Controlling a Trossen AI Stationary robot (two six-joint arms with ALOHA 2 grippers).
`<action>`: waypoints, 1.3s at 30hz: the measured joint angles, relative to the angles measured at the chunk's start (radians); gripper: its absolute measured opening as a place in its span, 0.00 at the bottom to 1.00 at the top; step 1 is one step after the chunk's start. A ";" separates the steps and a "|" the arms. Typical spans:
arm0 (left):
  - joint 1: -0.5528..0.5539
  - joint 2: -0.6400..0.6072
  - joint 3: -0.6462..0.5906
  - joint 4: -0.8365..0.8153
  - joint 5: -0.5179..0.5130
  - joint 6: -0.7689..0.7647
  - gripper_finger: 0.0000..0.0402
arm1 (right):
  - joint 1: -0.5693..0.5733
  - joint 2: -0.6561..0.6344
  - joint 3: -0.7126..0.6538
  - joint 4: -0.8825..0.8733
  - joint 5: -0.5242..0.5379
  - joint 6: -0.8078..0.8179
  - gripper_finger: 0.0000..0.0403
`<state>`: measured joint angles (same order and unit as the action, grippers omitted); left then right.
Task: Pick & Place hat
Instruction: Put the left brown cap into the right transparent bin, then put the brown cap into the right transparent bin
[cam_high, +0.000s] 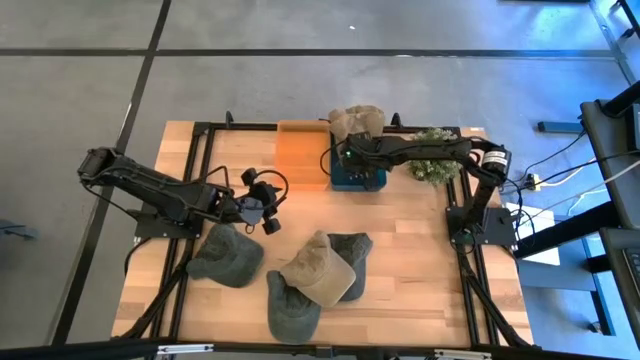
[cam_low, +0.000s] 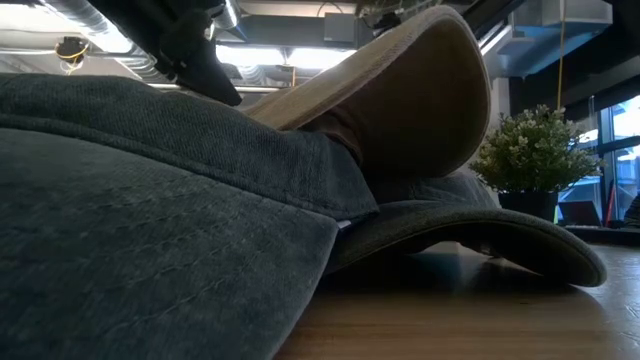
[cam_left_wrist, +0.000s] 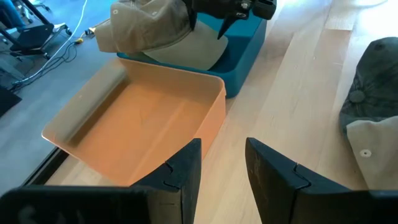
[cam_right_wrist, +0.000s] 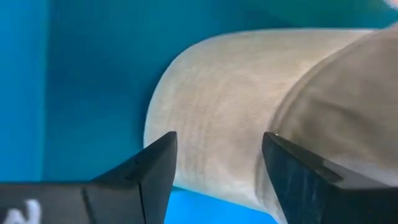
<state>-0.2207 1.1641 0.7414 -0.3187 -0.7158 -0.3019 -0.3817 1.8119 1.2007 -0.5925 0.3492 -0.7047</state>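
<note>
Right gripper (cam_high: 345, 158) is over the blue bin (cam_left_wrist: 245, 46) at the back edge of the worktop (cam_high: 420, 250), jaws partly open, nothing clamped. The tan hat (cam_high: 357, 122) sits half in that bin: its brim lies inside, while the crown bulges over the back rim. From the right wrist view the fingers (cam_right_wrist: 152, 171) straddle tan fabric but don't pinch it, so I read this as released.

Left gripper (cam_high: 268, 208) hovers left of centre, jaws partly open and empty, pointing at the orange bin (cam_high: 301, 152) next to the blue one.

Remaining hats lie near the front edge: a green cap (cam_high: 227, 257) to the left, then a tan cap (cam_high: 322, 270) stacked over two dark ones (cam_high: 352, 252).

Risks, as I see them:
- The hat isn't seated. With its crown over the rim, it could tip out the back of the bin and off the worktop.
- A right-arm retract could snag the fabric on a finger and drag the hat out.
- The front pile overlaps, so a grasp on the tan cap may pull up a dark one too.
- The arms are close at the bins, so a clash is possible if both move in.
</note>
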 joint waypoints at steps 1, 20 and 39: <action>0.000 0.000 0.000 0.000 0.000 0.000 0.30 | 0.001 -0.008 0.000 0.003 0.000 0.016 0.59; 0.000 -0.001 0.000 0.000 0.161 -0.058 0.30 | 0.196 -0.304 -0.190 0.327 -0.396 0.352 0.59; 0.000 0.163 0.001 0.080 0.459 -0.182 0.30 | 0.282 -0.402 -0.456 0.703 -0.244 0.387 0.59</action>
<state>-0.2211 1.3266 0.7425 -0.2383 -0.2567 -0.4844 -0.0998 1.4101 0.7448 0.1104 0.1055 -0.3182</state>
